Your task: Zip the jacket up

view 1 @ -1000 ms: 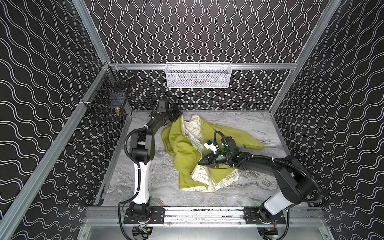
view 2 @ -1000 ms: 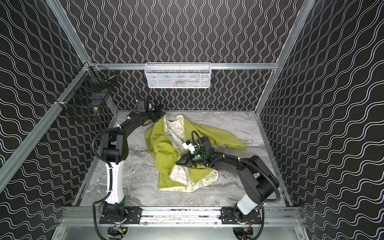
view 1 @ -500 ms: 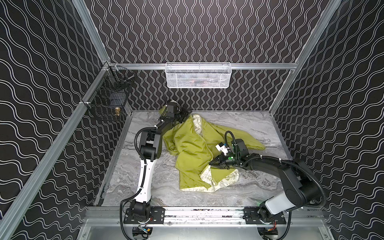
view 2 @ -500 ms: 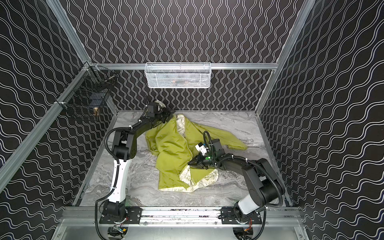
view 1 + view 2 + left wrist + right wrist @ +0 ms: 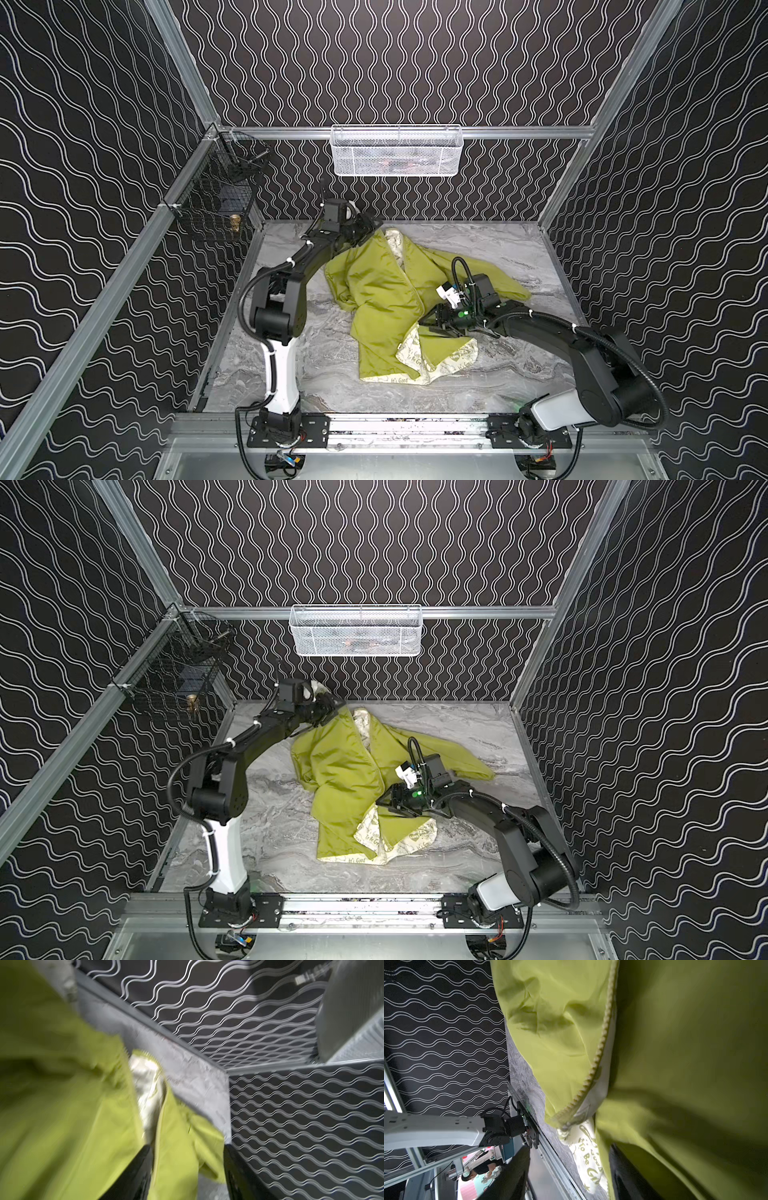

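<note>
Since zipper halves point(image 5: 600, 1049) lie apart: jacket point(image 5: 382, 291), unzipped, mid table point(image 5: 498, 386). Left gripper point(image 5: 370, 224) spread at collar point(image 5: 390, 237); right gripper point(image 5: 428, 325) spread beside front edge point(image 5: 417, 297). Advise mating the bottom zipper ends first.

Robot lab cell (aluminium frame point(image 5: 519, 132), wave-patterned walls point(image 5: 395, 62)).

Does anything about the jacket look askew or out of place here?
Yes. The jacket lies rumpled and unzipped on the table, front edges splayed apart. Near the hem one panel is flipped back, exposing the cream printed lining. No damage visible.
</note>
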You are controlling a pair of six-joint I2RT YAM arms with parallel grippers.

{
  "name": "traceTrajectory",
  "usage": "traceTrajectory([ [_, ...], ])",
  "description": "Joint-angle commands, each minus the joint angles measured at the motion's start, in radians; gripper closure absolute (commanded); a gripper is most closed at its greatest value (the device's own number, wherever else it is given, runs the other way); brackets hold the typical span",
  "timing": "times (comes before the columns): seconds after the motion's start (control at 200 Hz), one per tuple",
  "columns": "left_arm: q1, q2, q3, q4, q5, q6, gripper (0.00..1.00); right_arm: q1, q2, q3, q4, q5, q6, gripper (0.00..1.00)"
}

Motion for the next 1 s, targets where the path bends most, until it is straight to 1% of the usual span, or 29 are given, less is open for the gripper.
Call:
traceTrajectory([
  [0.0,-0.008,-0.14,-0.103,-0.181,-0.085,0.18,0.41,0.001,-0.039,0.045,-0.144,0.128,-0.034,0.38],
  [0.13,-0.023,-0.333,-0.269,-0.325,-0.165,0.292,0.39,0.001,-0.073,0.108,-0.278,0.272,-0.053,0.39],
  [0.19,-0.025,-0.418,-0.355,-0.364,-0.186,0.315,0.37,0.0,-0.084,0.133,-0.329,0.34,-0.059,0.38],
  [0.265,-0.038,-0.511,-0.466,-0.385,-0.178,0.316,0.36,0.0,-0.09,0.157,-0.383,0.427,-0.059,0.35],
  [0.325,-0.069,-0.575,-0.538,-0.407,-0.192,0.316,0.36,0.001,-0.096,0.165,-0.404,0.477,-0.06,0.31],
  [0.395,-0.112,-0.641,-0.627,-0.408,-0.204,0.295,0.35,0.001,-0.093,0.159,-0.409,0.497,-0.059,0.28],
  [0.5,-0.176,-0.716,-0.74,-0.388,-0.214,0.244,0.35,0.0,-0.077,0.142,-0.42,0.535,-0.058,0.26],
  [0.575,-0.206,-0.739,-0.801,-0.376,-0.241,0.224,0.35,0.0,-0.062,0.127,-0.425,0.562,-0.058,0.25],
  [0.696,-0.218,-0.742,-0.861,-0.353,-0.261,0.212,0.35,0.001,-0.042,0.097,-0.425,0.612,-0.053,0.25],
  [0.866,-0.238,-0.697,-0.881,-0.306,-0.258,0.211,0.35,0.001,-0.006,0.057,-0.389,0.615,-0.041,0.25],
  [0.991,-0.255,-0.661,-0.895,-0.261,-0.25,0.2,0.36,0.001,0.018,0.035,-0.346,0.588,-0.026,0.25],
])
